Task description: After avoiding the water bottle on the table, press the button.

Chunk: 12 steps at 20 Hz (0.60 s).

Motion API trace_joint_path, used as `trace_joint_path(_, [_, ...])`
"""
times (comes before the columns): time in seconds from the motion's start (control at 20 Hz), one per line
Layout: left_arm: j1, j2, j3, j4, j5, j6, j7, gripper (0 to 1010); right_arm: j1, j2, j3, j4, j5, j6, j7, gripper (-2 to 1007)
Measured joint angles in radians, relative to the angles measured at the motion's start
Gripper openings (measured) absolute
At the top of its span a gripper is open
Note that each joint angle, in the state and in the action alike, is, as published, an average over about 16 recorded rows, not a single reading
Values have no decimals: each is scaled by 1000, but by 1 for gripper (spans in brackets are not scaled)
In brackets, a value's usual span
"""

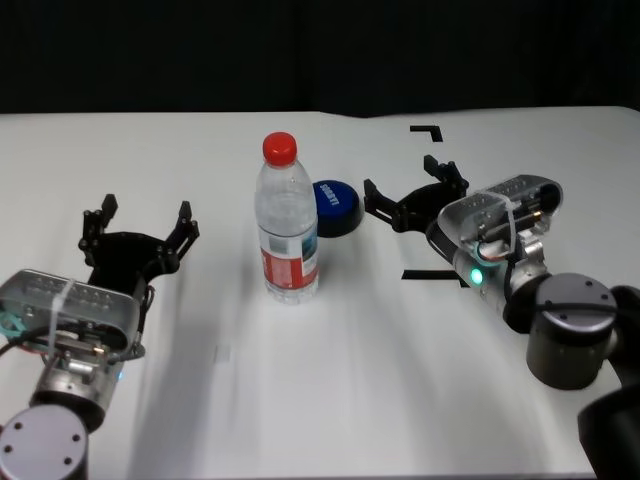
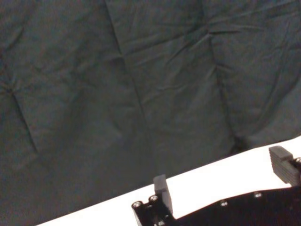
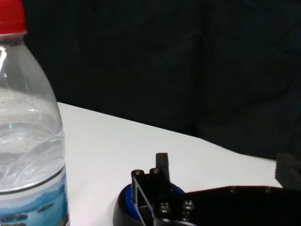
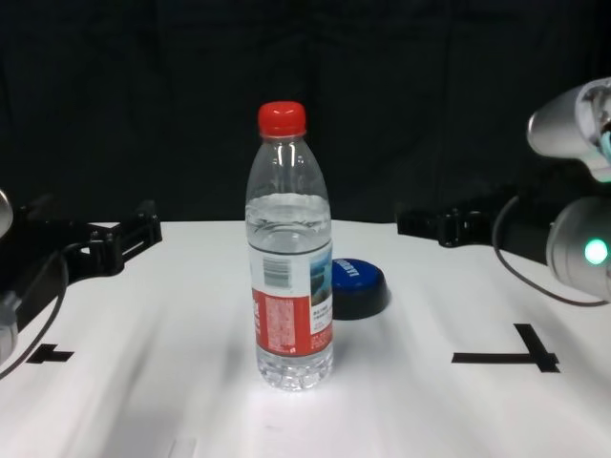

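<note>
R gripper (image 1: 408,196) fingers spread, empty, hovering just at 3 o'clock of the button (image 1: 335,207), not touching. Button sits on the table (image 1: 330,380) at approx 1 o'clock behind the bottle (image 1: 287,222), close. Bottle upright, red cap on. L gripper (image 1: 140,222) fingers also spread, empty, well off at bottle's 9 o'clock.

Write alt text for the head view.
A water bottle stands upright mid-table, with the blue button just behind it to the right. The open right gripper is just to the right of the button; the open left gripper sits far left.
</note>
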Motion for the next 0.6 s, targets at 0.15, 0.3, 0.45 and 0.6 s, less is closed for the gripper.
trace_joint_path(0.15, [0, 0, 0, 0, 0, 0, 0, 1003, -24, 6, 3, -27, 3, 6, -1, 1003])
trace_joint_path(0.3, [0, 0, 0, 0, 0, 0, 0, 1003, -46, 11, 6, -51, 6, 11, -2, 1003])
trace_joint_path(0.45, [0, 0, 0, 0, 0, 0, 0, 1003, -67, 16, 9, -74, 9, 15, -3, 1003])
trace_joint_path(0.6, [0, 0, 0, 0, 0, 0, 0, 1003, -90, 21, 12, -98, 13, 20, -3, 1003])
